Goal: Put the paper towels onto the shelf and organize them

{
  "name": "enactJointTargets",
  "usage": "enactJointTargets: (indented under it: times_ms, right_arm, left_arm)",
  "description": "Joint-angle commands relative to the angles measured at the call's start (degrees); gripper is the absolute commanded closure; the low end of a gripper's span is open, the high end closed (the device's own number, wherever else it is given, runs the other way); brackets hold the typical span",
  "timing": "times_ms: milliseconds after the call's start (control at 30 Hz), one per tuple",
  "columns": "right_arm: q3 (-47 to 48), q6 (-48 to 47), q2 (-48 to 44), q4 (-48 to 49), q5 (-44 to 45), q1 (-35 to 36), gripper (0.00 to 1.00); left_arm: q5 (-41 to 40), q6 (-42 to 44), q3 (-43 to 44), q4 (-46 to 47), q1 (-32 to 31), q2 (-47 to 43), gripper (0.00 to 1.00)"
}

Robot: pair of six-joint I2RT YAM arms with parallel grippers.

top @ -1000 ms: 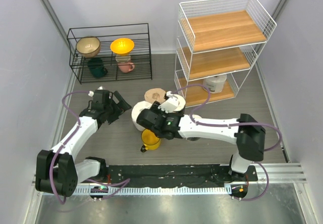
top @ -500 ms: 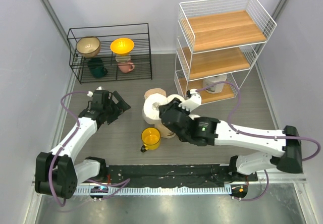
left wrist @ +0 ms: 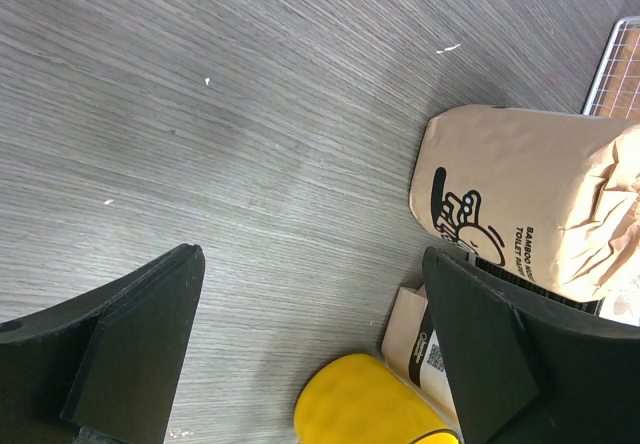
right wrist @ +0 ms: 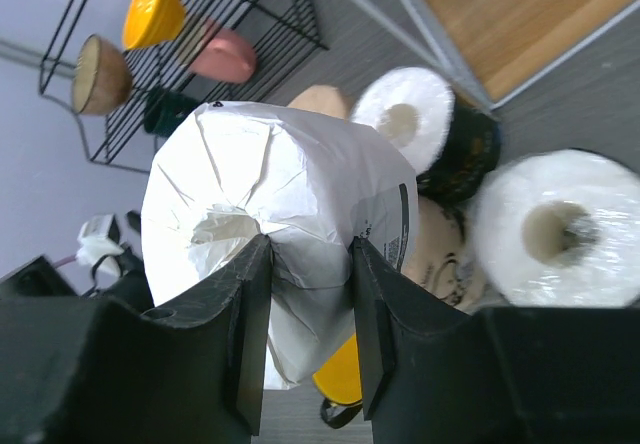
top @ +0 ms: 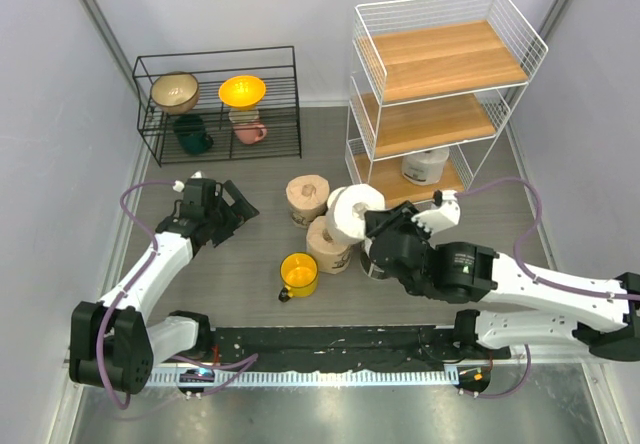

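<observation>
From the near edge of the desk, the left arm is stretched toward 1 o'clock. The left tool is held low over the desk, fingers spread wide with nothing between them. The right arm is bent out to 3 o'clock and doubled back toward 10 o'clock. The right tool is clamped on the end of a white paper towel roll, beside its hollow core. This roll is held above the desk, at 7 o'clock of the shelf.

One yellow mug is seen nearest. Six rolls are counted:
- the near tan roll, at 1 o'clock of the mug
- the far tan roll, beyond it
- the held white one
- a dark-wrapped white roll and a plain white roll, both seen best from the right wrist
- a shelved white roll, standing on the lowest of three boards

Farthest, at 11 o'clock, two bowls and two mugs are held in a black rack.
</observation>
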Motion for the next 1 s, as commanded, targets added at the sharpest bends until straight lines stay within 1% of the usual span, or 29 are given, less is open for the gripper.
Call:
enactJointTargets:
  times_ms: [0,67,167,300,367,433,467,500,533,700,767,867,967]
  right_arm:
    - [-2.8,14.2,-5.2,-13.8,8.0,0.4,0.74]
    - [-4.0,18.8,-7.7,-18.3,9.6,0.3,0.74]
    - [-4.6,22.8,-10.5,-23.0,11.8,0.3,0.74]
    - [-4.1,24.9,-12.4,-26.8,15.1,0.1,0.74]
    - [-3.0,26.5,-12.8,-30.2,16.2,-0.2,0.74]
    - [-2.2,31.2,-12.3,-33.7,17.5,-0.7,0.74]
    - [-1.4,33.3,-12.0,-38.1,17.8,-0.9,0.74]
    - [-0.9,39.8,-11.0,-40.9,18.2,-1.1,0.74]
    - [-0.4,42.5,-10.7,-45.3,18.5,-1.2,0.73]
    - [-0.3,41.5,-9.4,-45.2,18.4,-4.6,0.72]
    - [0.3,40.2,-7.6,-45.0,17.5,-6.7,0.71]
    - [2.3,34.5,-3.7,-43.1,18.1,-7.6,0.69]
    - [4.7,31.1,0.0,-41.9,18.6,-8.5,0.68]
  left_arm:
    - [0.0,0.3,1.4,0.7,-0.3,-0.1,0.04]
    - [0.2,0.3,1.5,0.7,-0.2,0.1,0.04]
    - [0.4,0.3,1.6,0.8,-0.3,0.2,0.04]
    - [0.4,0.3,1.6,0.5,-0.3,0.3,0.04]
    - [0.4,0.3,1.6,0.4,-0.2,0.1,0.04]
    - [0.2,0.3,1.6,0.4,-0.3,-0.1,0.04]
    - [0.3,0.4,1.6,0.3,-0.2,-0.1,0.04]
    - [0.3,0.4,1.6,0.4,-0.2,-0.1,0.04]
    - [0.3,0.3,1.6,0.3,-0.3,-0.1,0.04]
    - [0.6,0.3,1.6,0.3,-0.3,0.4,0.04]
    - [0.6,0.3,1.6,0.4,-0.2,0.4,0.04]
    - [0.6,0.3,1.5,0.5,-0.2,0.5,0.04]
    - [0.6,0.3,1.5,0.6,-0.3,0.9,0.04]
